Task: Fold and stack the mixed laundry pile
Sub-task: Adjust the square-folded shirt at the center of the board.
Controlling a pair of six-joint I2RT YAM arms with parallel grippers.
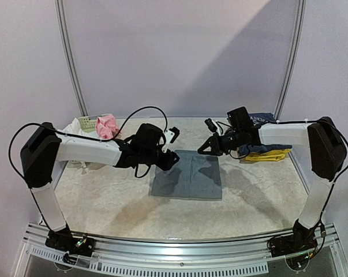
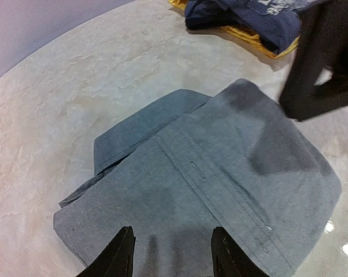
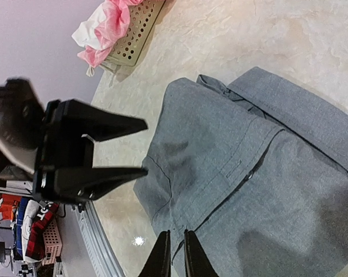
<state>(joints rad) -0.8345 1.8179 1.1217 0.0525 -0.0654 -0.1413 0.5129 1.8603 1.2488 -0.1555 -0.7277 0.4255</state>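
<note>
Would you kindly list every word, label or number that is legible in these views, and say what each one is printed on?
Nothing can be read in full.
navy tee: pale printed lettering, cut off by the picture's edge and blurred; unreadable. In the top view it is too small to read.
grey garment: no lettering shows.
red-and-white item beyond the table edge: markings too blurred to read.

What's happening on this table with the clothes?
Two robot arms are folding laundry. A grey garment lies folded mid-table. The left arm and right arm hover over its far edge, left jaws open, right jaws shut, neither seeming to grip it. Folded navy and yellow pieces sit far right; a pink piece rests on a basket far left.
</note>
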